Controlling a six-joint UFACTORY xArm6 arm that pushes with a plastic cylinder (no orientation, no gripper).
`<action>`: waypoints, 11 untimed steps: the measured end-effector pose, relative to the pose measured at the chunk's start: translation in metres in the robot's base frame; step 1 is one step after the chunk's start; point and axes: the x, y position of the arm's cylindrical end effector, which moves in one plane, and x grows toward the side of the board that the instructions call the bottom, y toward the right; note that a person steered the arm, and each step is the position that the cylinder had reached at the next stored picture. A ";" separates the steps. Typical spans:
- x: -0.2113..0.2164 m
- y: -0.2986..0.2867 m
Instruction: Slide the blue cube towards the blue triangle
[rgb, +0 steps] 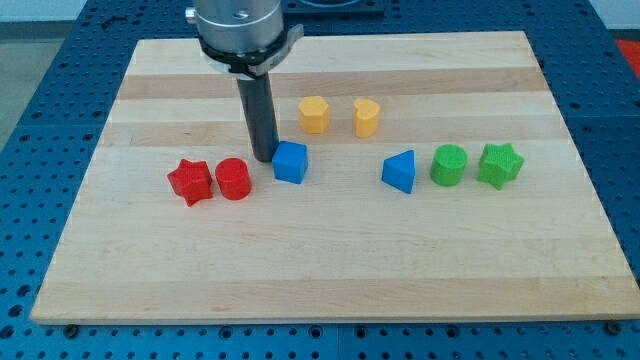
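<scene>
My tip (264, 158) is resting on the wooden board (320, 290) left of the frame's centre, sitting just beside the upper left edge of the blue cube (290, 162); whether the two are touching or a hair apart is not clear. There is no pincer here to spread or press together, only the straight dark rod, and it is pinching nothing.

The blue cube is lying a little left of the middle of the board. The blue triangle (400, 171) is lying to its right, near the centre, with a stretch of bare wood running between them and nothing standing in that lane.

Above that lane, a yellow hexagonal block (314, 115) and a yellow heart-like block (367, 117) are sitting side by side, apart from both blue pieces. Just right of the triangle a green cylinder (449, 165) is standing, and a green star (500, 165) is sitting beside it. Left of my tip, a red cylinder (233, 179) and a red star (190, 182) are sitting close together.
</scene>
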 end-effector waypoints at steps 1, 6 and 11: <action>0.019 0.013; 0.029 0.058; 0.063 0.011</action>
